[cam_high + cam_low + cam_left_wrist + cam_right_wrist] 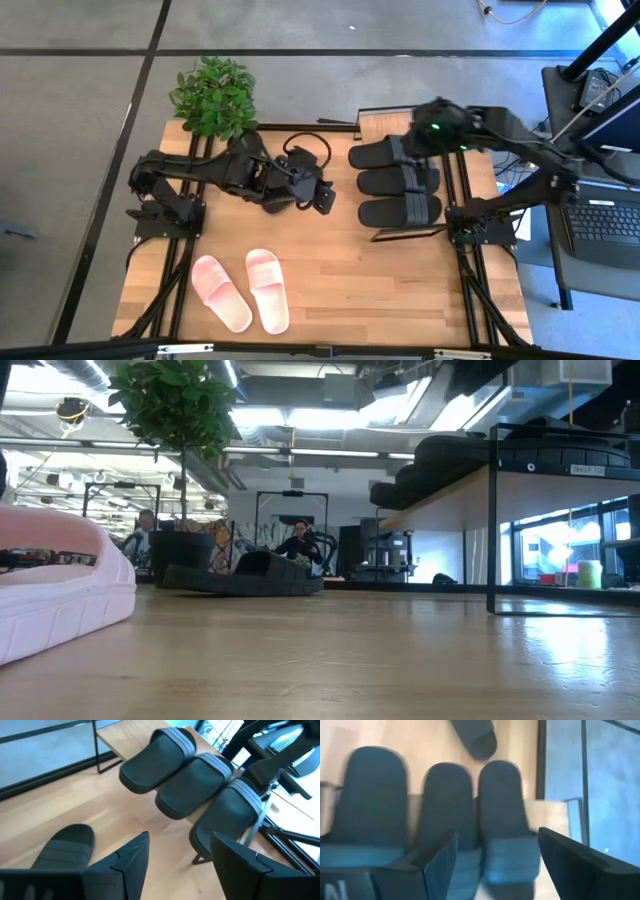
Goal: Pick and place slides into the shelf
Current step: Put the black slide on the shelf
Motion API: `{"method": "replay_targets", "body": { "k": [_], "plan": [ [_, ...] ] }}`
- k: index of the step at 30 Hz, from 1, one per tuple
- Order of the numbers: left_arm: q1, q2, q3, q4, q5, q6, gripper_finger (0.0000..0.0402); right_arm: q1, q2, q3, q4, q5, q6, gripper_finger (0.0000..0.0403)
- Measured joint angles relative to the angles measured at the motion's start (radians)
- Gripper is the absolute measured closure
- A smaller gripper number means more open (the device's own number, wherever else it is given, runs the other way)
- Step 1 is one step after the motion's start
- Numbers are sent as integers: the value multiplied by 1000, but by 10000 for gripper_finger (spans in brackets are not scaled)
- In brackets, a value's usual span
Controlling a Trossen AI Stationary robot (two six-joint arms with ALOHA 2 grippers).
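Note:
Three black slides [395, 181] lie side by side on the shelf [111, 735] at the table's right, heels toward the middle. My right gripper [497, 834] hovers open above their strap ends, touching none of them. A fourth black slide [65, 847] lies flat on the table left of the shelf. My left gripper [180, 837] hangs open above the table beside it, pointing toward the shelf, with nothing between its fingers. Two pink slides [245, 291] lie sole down near the table's front edge.
A potted plant [214, 95] stands at the far left corner. The shelf's thin black frame [492, 520] stands on the table's right half. Bare wood [350, 275] lies between the pink slides and the shelf. People sit in the room beyond the table.

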Motion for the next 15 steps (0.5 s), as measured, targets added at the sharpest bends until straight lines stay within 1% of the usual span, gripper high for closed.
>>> {"method": "replay_targets", "body": {
  "k": [2, 6, 9, 15],
  "plan": [
    [13, 0, 0, 0, 0, 0, 203, -35, 41, 0, 26, -7, -27, 128],
    [40, 0, 0, -18, 12, 0, 203, -117, 102, 0, 37, -79, -59, 128],
    [56, 0, 0, -48, 14, 0, 203, -165, 141, 0, 38, -102, -64, 128],
    [79, 0, 0, -77, 15, 4, 203, -221, 197, 0, 53, -133, -84, 128]
  ]
}}
